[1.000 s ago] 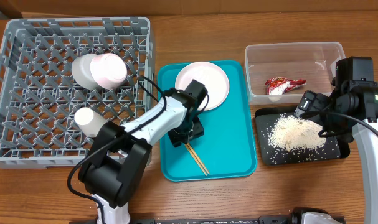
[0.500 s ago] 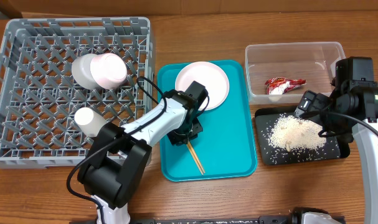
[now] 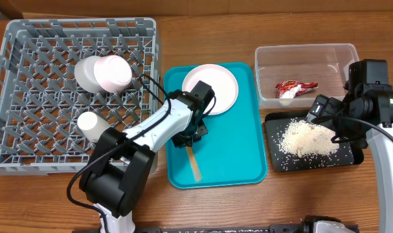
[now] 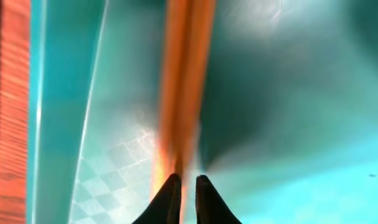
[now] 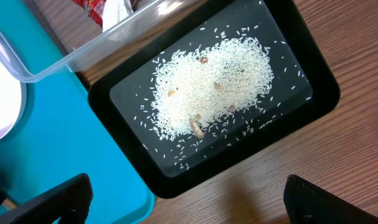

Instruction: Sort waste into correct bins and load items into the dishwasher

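Left gripper (image 4: 185, 199) | closing over chopsticks (image 3: 195, 167) | on tray (image 3: 238, 155), 6 o'clock of plate (image 3: 222, 90) | in 1 s I've swung them from 5 to 6 o'clock: not held yet | right gripper (image 5: 189, 199) spread wide

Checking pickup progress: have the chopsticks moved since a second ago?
Yes: the chopsticks swung their exposed end across the teal tray, toward the dish rack.

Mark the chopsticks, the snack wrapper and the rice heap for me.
chopsticks (image 3: 195, 167): overhead view, middle of the exposed shafts.
snack wrapper (image 3: 296, 88): overhead view, its crumpled red centre.
rice heap (image 3: 307, 139): overhead view, the thick middle of the pile.
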You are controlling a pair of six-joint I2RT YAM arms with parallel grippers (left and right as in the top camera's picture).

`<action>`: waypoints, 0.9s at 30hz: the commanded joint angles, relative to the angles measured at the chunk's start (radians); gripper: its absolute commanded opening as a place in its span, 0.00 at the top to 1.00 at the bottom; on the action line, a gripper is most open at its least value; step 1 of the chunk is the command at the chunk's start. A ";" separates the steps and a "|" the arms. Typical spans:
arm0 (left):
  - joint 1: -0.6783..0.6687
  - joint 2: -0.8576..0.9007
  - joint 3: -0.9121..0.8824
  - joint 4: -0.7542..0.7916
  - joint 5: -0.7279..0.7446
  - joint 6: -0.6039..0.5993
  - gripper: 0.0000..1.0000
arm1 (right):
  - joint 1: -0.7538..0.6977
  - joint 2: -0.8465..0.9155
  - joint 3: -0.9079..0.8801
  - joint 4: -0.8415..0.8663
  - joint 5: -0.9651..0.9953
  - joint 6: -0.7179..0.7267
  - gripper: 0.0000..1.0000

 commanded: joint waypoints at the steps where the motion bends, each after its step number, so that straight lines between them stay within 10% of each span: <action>1: 0.012 -0.024 0.055 -0.039 -0.077 0.036 0.90 | -0.005 -0.004 0.009 0.000 0.000 -0.018 0.00; 15: 0.012 -0.030 0.122 -0.182 -0.110 0.075 0.88 | -0.005 -0.004 0.009 0.001 0.000 -0.021 0.00; 22: 0.012 -0.029 0.080 -0.182 -0.093 0.066 0.52 | -0.005 -0.004 0.009 -0.002 0.000 -0.021 0.00; 27: 0.012 -0.028 0.034 -0.131 -0.090 0.064 0.48 | -0.005 -0.004 0.009 -0.002 0.000 -0.021 0.00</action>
